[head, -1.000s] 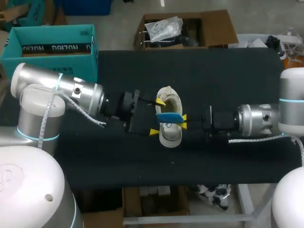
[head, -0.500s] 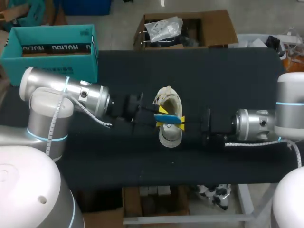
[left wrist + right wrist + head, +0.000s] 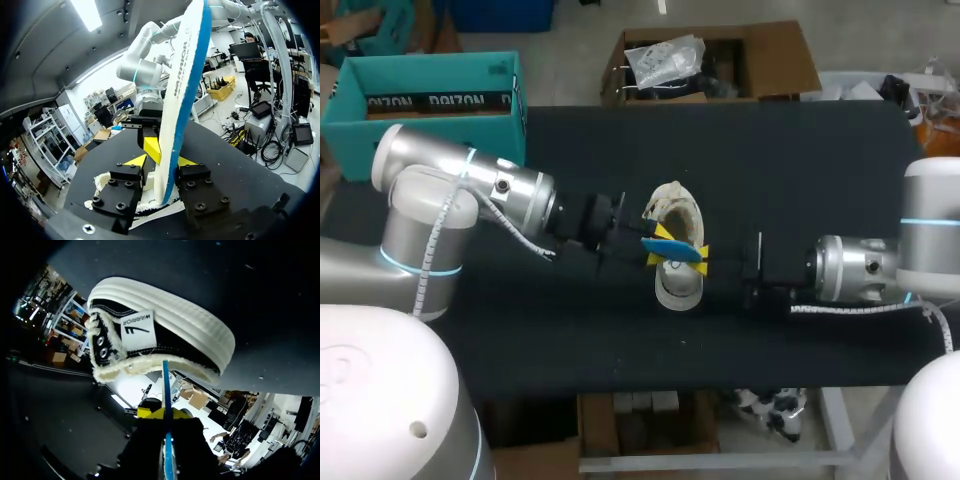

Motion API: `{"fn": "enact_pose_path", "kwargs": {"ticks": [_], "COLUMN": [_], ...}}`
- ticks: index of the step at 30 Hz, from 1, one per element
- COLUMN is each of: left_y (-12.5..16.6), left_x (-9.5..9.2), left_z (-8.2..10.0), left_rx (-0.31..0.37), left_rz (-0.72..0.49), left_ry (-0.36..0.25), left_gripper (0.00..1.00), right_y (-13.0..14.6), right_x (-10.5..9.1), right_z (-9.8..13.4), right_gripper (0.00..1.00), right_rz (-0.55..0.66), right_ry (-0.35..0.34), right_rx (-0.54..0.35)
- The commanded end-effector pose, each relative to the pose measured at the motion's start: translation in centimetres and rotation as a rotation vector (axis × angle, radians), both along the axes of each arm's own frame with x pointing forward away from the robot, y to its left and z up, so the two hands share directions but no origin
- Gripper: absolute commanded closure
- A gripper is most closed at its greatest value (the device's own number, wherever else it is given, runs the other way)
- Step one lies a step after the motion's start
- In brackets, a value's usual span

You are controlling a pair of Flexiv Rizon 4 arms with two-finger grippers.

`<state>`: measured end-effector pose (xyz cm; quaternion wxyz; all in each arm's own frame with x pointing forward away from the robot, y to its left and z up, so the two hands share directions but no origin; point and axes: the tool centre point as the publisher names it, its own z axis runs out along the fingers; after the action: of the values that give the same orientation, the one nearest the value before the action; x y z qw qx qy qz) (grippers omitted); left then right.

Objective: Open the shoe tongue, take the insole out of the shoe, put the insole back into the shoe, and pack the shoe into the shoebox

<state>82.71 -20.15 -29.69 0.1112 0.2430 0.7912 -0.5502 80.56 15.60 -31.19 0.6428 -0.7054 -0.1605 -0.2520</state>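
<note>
**Left tool (image 3: 657, 246) open around blue foam insole (image 3: 678, 253)**
Your right tool (image 3: 703, 252) grips it; white-soled shoe (image 3: 680, 288) awaits refitting.

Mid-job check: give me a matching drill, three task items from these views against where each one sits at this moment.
Things:
1. insole
2. shoe
3. shoebox

Places:
a. lying on the black table, opening up
b. teal, open, by the table's far left corner
c. on edge above the shoe, clamped by the right gripper

Pairs: 1-c, 2-a, 3-b
</note>
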Motion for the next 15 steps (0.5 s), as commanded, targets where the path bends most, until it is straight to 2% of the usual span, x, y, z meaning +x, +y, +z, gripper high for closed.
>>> {"fn": "enact_pose_path", "kwargs": {"ticks": [1,4,13,14,15], "left_y": [0.06,-0.04,-0.2,-0.2,-0.23], "left_x": [0.34,0.57,0.57,0.58,0.6], "left_z": [-0.32,-0.6,-0.77,-0.76,-0.72], "left_rx": [0.0,0.004,0.03,0.032,0.036], "left_rz": [-0.015,-0.021,-0.061,-0.064,-0.072], "left_ry": [0.007,0.009,-0.063,-0.07,-0.085], "left_gripper": [0.64,1.0,1.0,1.0,1.0], "right_y": [-0.12,-0.05,0.1,0.16,0.22], "right_x": [-0.05,0.24,0.22,0.14,0.01], "right_z": [0.07,0.06,0.12,0.15,0.18], "right_gripper": [1.0,1.0,0.98,0.81,0.68], "right_rz": [-0.006,-0.006,-0.01,-0.013,-0.017], "right_ry": [-0.003,-0.004,-0.005,-0.005,-0.004], "right_rx": [0.002,0.003,-0.013,-0.02,-0.029]}}
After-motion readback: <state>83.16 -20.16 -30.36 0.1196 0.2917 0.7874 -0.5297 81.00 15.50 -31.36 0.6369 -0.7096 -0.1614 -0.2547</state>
